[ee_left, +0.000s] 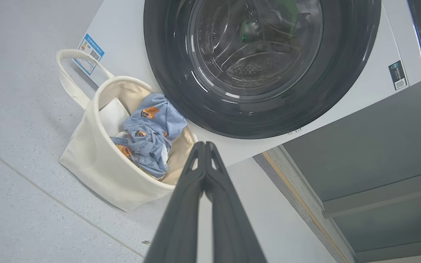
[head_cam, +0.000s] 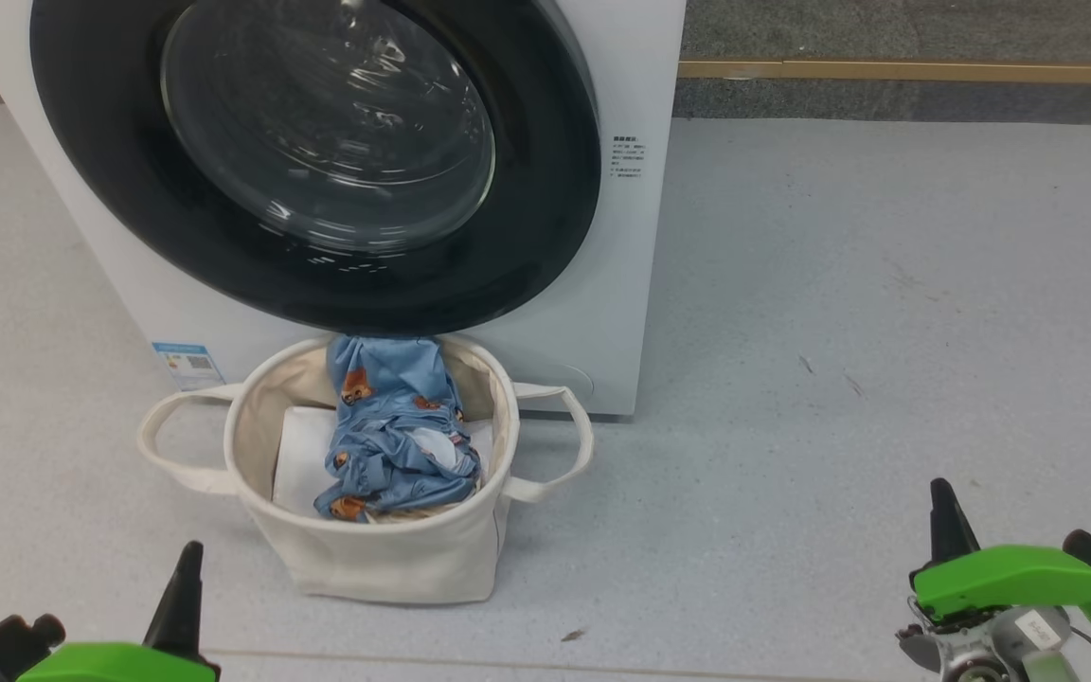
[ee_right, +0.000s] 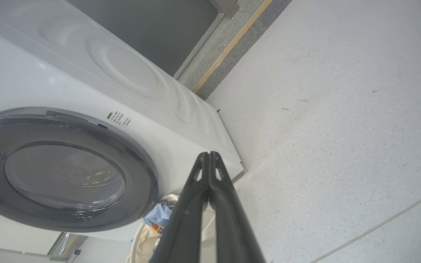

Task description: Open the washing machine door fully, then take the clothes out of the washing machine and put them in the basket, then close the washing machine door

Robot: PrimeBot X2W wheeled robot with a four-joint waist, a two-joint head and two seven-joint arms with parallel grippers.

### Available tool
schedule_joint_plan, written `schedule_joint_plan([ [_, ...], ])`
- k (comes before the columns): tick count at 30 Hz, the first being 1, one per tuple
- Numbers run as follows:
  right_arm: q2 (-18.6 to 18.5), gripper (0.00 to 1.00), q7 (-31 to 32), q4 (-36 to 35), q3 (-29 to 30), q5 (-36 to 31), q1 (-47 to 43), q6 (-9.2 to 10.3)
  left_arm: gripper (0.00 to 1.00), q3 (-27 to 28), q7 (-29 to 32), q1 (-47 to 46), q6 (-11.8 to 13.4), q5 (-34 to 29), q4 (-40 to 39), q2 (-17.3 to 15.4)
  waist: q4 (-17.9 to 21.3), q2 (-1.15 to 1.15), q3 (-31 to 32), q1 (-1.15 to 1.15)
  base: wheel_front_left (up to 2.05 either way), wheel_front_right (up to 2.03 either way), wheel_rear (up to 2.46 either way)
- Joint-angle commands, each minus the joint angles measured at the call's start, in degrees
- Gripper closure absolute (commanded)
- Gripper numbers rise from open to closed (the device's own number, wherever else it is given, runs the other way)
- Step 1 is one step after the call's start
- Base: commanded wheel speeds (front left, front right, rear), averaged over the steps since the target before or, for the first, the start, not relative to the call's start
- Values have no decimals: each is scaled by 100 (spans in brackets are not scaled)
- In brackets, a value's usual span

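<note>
Two pincers are pressed together and hold nothing. In its own wrist view the left pincer (ee_left: 204,146) rises from the bottom centre, fingers meeting at the tips. The right pincer (ee_right: 209,156) does the same in the right wrist view. In the head view they sit at the lower corners of the frame, each with green housing and one dark finger pointing up, well apart from everything else.

To the upper left of the left pincer's tips in that wrist view stands the basket (ee_left: 97,171) on the grey floor (head_cam: 839,332). The clothes (head_cam: 394,426) lie inside it: a light blue garment with brown bear prints, heaped over a bit of beige and orange cloth, beside a flat white sheet (head_cam: 304,455). The head view gives both loop handles. The right wrist view gives a sliver of the rim and blue cloth at the bottom centre.

Behind the basket stands the washing machine (head_cam: 631,284), its washing machine door (head_cam: 545,189) lying flat against the front. Through the glass the left wrist view shows the perforated steel drum, and a control panel at the upper right. The right wrist view adds the machine's white side panel with pressed rings.
</note>
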State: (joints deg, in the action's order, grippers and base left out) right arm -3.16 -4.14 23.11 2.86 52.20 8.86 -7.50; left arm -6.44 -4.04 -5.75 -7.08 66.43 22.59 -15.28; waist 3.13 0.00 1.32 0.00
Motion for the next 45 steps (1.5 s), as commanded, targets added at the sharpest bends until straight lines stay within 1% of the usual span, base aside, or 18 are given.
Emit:
schedule_joint_plan([
  [1,0,100,28,-235,-26,109,112,0,100,194,24,-171,-20,71,-199,-51,-3,0,-1,0,0,0,0],
  [45,19,100,742,-700,246,2790,-150,1,100,958,736,-84,-34,1795,-651,839,-216,0,-104,0,0,0,0],
])
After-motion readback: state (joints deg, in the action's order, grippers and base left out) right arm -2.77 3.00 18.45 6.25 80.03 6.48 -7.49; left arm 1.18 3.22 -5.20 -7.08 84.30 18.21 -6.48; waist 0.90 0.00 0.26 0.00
